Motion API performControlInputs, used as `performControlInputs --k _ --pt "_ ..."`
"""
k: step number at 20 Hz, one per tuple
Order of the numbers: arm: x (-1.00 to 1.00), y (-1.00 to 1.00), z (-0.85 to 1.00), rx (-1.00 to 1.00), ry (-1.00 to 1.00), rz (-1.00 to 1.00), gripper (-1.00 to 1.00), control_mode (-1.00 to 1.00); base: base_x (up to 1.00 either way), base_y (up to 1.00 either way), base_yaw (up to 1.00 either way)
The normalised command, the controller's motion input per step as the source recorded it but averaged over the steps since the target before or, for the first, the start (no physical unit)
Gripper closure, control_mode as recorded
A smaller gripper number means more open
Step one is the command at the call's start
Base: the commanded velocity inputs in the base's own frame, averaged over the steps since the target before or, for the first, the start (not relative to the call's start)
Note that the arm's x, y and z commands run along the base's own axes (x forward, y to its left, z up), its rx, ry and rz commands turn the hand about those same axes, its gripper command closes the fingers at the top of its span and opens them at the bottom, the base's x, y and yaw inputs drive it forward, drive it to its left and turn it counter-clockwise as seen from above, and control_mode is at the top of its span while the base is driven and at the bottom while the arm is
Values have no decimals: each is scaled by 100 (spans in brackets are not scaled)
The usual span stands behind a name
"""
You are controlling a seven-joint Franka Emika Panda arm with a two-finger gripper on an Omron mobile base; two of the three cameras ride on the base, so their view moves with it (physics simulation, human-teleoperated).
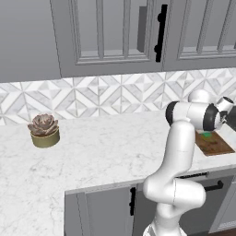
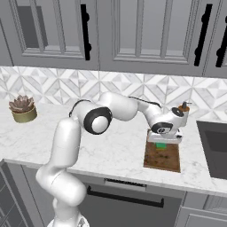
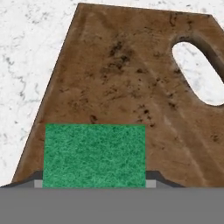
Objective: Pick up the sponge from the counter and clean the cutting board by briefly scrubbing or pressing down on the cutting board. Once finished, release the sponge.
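My gripper (image 2: 162, 142) is shut on the green sponge (image 2: 161, 145), which sits between the fingertips (image 3: 151, 183) in the hand view. The sponge (image 3: 95, 155) hangs low over the dark brown cutting board (image 3: 131, 78), at the end away from the board's oval handle hole (image 3: 197, 70). Whether it touches the wood I cannot tell. In the right base view the cutting board (image 2: 163, 159) lies on the white marble counter (image 2: 111, 150) near its front edge, with the hand over its far end. From the left base view the sponge (image 1: 207, 135) peeks out beside the arm above the board (image 1: 215, 146).
A potted succulent (image 1: 44, 130) stands far to the left on the counter. A dark sink (image 2: 215, 146) lies just right of the board. Grey wall cabinets (image 2: 133, 35) hang above the tiled backsplash (image 2: 133, 86).
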Motion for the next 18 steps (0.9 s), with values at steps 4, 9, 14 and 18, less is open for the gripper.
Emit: performControlInputs --k 4,9,14,18 --pt "7 0 0 0 -7 0 100 -100 0 0 0" --pt "1 0 0 -7 -7 0 100 -100 0 0 0" --pt "0 -19 0 -3 -6 0 100 -100 0 0 0" --pt "0 -52 0 0 -1 0 100 -100 0 0 0"
